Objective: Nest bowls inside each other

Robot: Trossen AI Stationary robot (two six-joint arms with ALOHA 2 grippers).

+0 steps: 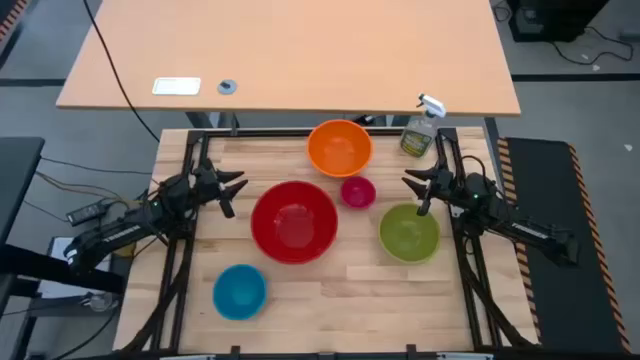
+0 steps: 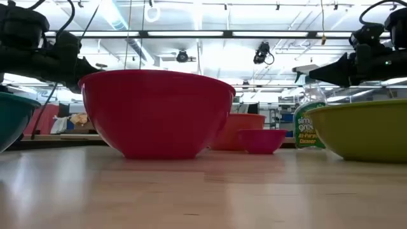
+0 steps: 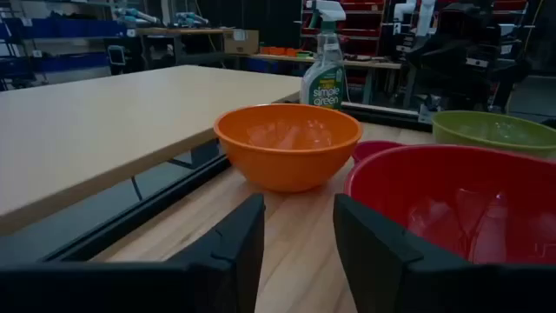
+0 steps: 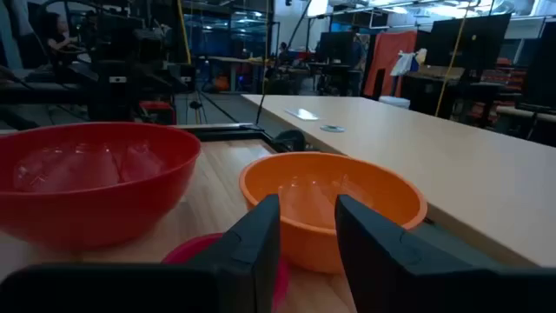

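Five bowls stand apart, each on its base on the wooden table. The red bowl [image 1: 294, 221] is in the middle, the orange bowl [image 1: 339, 147] at the far side, and the small pink bowl [image 1: 357, 191] between them. At the right is the green bowl [image 1: 409, 232], at the near left the blue bowl [image 1: 240, 291]. My left gripper [image 1: 236, 190] hovers open just left of the red bowl, with nothing between its fingers [image 3: 300, 252]. My right gripper [image 1: 415, 190] hovers open above the green bowl's far rim and holds nothing [image 4: 306, 248].
A clear spray bottle [image 1: 421, 130] stands at the table's far right corner, behind my right gripper. Beyond the far edge lies a tan desk [image 1: 290, 55]. Black frame rails run along both table sides. Bare wood lies along the near edge, right of the blue bowl.
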